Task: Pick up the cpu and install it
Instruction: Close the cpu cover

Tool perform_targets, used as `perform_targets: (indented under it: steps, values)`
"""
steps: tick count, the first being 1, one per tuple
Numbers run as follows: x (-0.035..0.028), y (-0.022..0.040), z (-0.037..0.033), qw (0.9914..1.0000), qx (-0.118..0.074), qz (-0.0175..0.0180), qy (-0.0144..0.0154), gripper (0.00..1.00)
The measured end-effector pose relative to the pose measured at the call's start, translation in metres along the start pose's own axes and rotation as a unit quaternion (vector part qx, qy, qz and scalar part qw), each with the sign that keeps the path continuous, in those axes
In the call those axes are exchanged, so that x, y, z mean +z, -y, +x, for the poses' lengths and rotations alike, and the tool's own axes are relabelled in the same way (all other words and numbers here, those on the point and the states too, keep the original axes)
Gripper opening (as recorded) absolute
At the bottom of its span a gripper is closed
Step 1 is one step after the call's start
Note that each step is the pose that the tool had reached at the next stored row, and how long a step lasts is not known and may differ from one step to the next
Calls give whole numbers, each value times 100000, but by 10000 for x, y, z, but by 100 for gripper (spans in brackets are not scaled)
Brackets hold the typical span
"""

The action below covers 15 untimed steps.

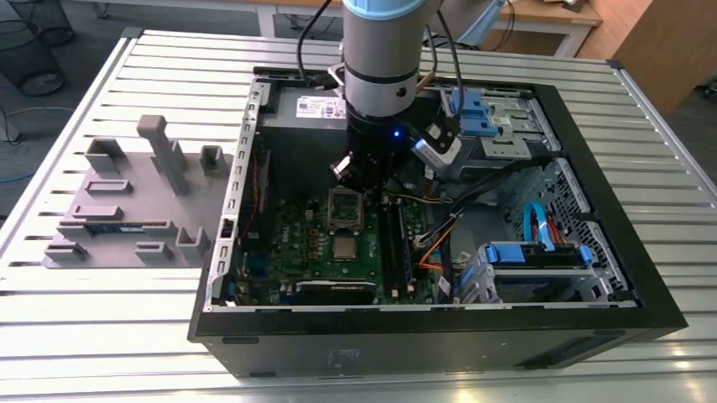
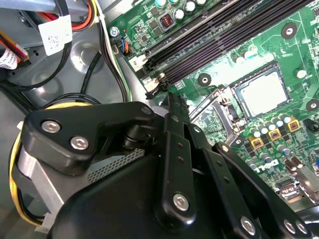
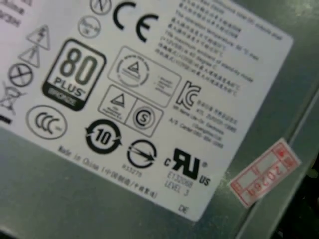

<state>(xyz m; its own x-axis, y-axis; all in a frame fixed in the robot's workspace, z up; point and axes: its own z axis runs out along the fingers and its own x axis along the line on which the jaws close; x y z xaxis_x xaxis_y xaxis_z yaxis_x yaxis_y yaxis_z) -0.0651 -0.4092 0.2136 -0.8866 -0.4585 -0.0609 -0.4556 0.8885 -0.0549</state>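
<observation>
White label point(image 3: 149, 99) on the grey metal box point(image 3: 75, 209) in the first wrist view: efficiency badge, row of certification marks, warning triangles, crossed-out bin sign, lines of fine print. Small red-and-white numbered sticker point(image 3: 264, 174) just beside it. Second wrist view: printed white tag point(image 2: 56, 32) on a cable.

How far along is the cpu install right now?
Done, it seems: the cpu lies flat inside the socket on the motherboard. In hand: nothing that I can see; the gripper hangs above the board, beside the socket. Left: the socket's metal frame looks swung open, not closed over the chip.
</observation>
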Motion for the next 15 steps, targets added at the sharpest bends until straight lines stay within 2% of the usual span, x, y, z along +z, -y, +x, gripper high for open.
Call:
perform_targets:
  steps: [6,15]
  values:
    - [-4,0,0,100000,0,8,-6,11]
    - [-65,-1,7,100000,-46,78,-46,11]
